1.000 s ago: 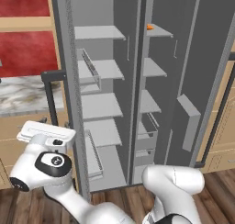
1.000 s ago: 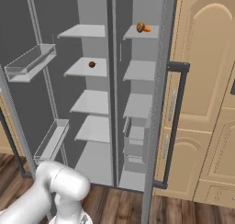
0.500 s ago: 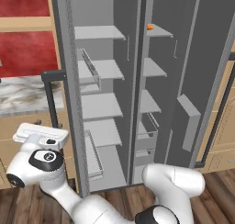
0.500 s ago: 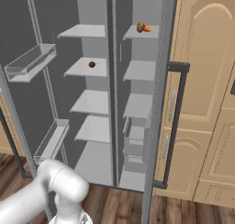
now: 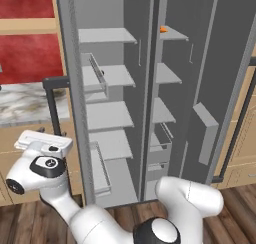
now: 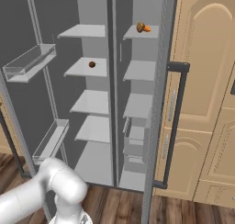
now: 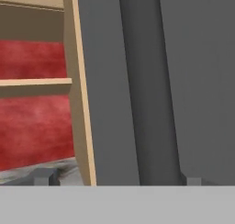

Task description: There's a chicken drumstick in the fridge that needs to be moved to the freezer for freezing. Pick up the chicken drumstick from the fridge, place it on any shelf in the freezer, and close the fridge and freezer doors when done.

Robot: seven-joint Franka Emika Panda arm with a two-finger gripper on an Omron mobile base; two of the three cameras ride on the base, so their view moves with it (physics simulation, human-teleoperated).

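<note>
Arm point(image 5: 40, 168) slightly higher than before

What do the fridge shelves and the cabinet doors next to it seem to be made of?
The shelves look like matte pale grey plastic: flat, uniform, no gloss. The cabinet doors look like light painted or laminated wood, judging by the beige tone and raised arched panels.

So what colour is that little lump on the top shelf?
Orange-brown: the chicken drumstick, clearest in the right base view.

A small dark ball point(image 6: 92, 64) sits on a broad shelf; beige cabinets point(image 6: 206, 81) stand right.
</note>
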